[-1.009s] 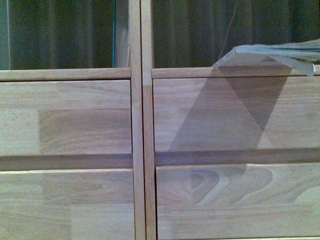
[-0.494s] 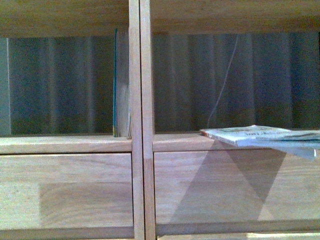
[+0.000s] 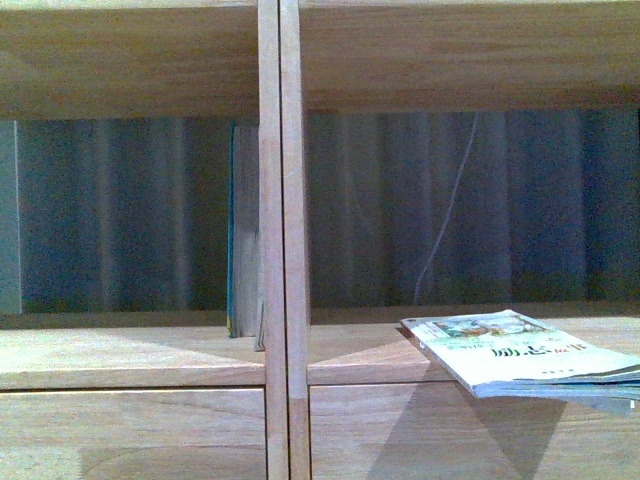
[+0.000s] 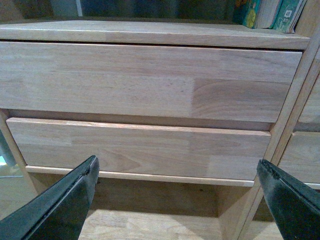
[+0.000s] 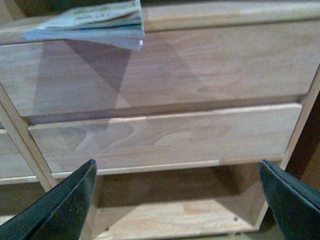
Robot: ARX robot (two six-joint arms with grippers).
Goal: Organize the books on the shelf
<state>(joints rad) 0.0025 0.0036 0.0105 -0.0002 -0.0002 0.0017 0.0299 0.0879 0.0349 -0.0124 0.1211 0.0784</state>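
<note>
A thin pale paperback (image 3: 515, 356) lies flat in the right compartment of the light-wood shelf (image 3: 280, 250), overhanging its front edge. It also shows in the right wrist view (image 5: 95, 26), above the drawer fronts. A taller green-edged book (image 3: 243, 230) stands upright against the centre divider in the left compartment. Upright books (image 4: 267, 12) show in the left wrist view above the drawers. My left gripper (image 4: 177, 172) is open and empty, facing the left drawer fronts (image 4: 145, 80). My right gripper (image 5: 177, 172) is open and empty, facing the right drawer fronts (image 5: 200, 70), below the paperback.
A dark ribbed curtain (image 3: 420, 210) and a thin hanging cord (image 3: 447, 210) show behind the open compartments. Below the drawers is an open bottom space (image 5: 170, 200) with the shelf's side panel (image 5: 300, 145) on one side.
The front view has risen: the drawer fronts have mostly dropped out of sight, and the open compartments, the shelf board above and the paperback's top now show.
</note>
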